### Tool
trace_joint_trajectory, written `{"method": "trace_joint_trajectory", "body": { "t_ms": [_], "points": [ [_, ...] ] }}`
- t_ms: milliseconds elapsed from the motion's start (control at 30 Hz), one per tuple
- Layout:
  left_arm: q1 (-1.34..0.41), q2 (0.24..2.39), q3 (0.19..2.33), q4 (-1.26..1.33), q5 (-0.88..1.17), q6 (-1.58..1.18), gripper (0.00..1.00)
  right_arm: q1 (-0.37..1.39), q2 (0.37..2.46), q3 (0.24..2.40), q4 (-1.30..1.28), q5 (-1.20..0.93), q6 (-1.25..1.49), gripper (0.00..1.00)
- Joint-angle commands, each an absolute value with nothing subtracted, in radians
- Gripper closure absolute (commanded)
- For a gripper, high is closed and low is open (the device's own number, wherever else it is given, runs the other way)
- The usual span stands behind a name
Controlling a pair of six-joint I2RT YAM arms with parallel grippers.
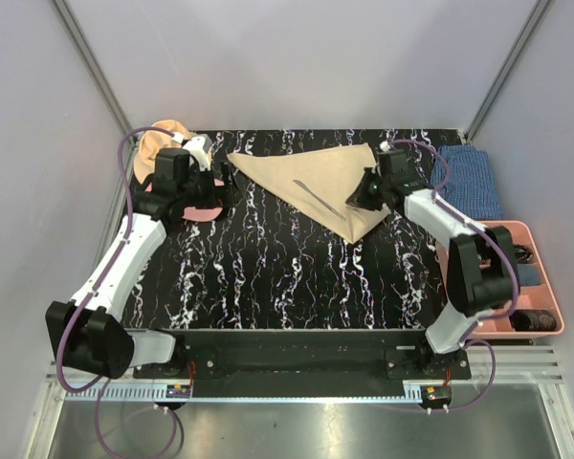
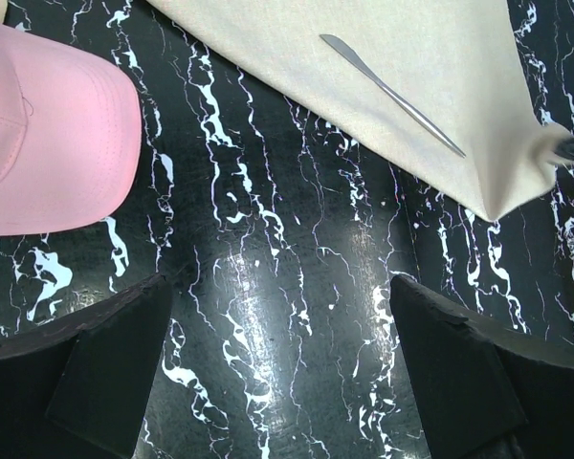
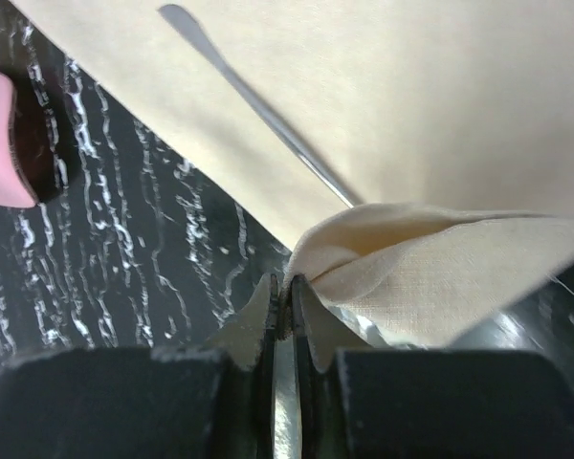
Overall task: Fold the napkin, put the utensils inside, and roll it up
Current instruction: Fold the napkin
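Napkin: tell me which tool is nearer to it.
Right. The right tool is shut on a corner of the napkin; the left tool hangs open over the table beside the pink cap, apart from the cloth.

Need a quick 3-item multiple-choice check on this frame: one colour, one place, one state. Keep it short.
1. The cap near the left claw is:
A green
B pink
C white

2. The knife lies:
A on the napkin
B under the cap
C in the left claw

3. The right claw is:
A open above the napkin
B shut on the knife
C shut on the napkin's edge

Answers:
1 B, the cap shows plainly pink in the left wrist view.
2 A, the knife rests flat on the tan cloth, and the left claw is open with nothing in it.
3 C, in the right wrist view the fingers are closed on a raised fold of cloth, and the knife lies apart from them.
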State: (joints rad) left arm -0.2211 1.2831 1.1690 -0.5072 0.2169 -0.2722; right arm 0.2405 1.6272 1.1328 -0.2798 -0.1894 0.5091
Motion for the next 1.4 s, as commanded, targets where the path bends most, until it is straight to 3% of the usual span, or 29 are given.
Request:
{"method": "trace_joint_trajectory", "body": {
  "t_ms": [0, 333, 1233, 1333, 1367],
  "points": [
    [-0.215, 1.244, 1.166, -0.471, 0.259, -0.255, 0.01, 0.287, 1.758, 1.270, -0.147, -0.275, 0.566, 1.00],
    [-0.215, 1.269, 1.164, -0.469, 0.278, -0.262, 0.01, 0.368, 2.005, 1.535, -0.114, -0.314, 0.600, 1.00],
    [-0.215, 1.269, 1.164, -0.468, 0.301, -0.262, 0.01, 0.440, 2.263, 1.747, -0.100, -0.368, 0.623, 0.99],
    [-0.215, 1.267, 1.164, -0.468, 0.298, -0.259, 0.01, 0.440, 2.284, 1.773, -0.101, -0.382, 0.621, 0.78],
    [-0.215, 1.267, 1.164, -0.468, 0.296, -0.259, 0.01, 0.440, 2.289, 1.781, -0.101, -0.385, 0.620, 0.62]
  ]
}}
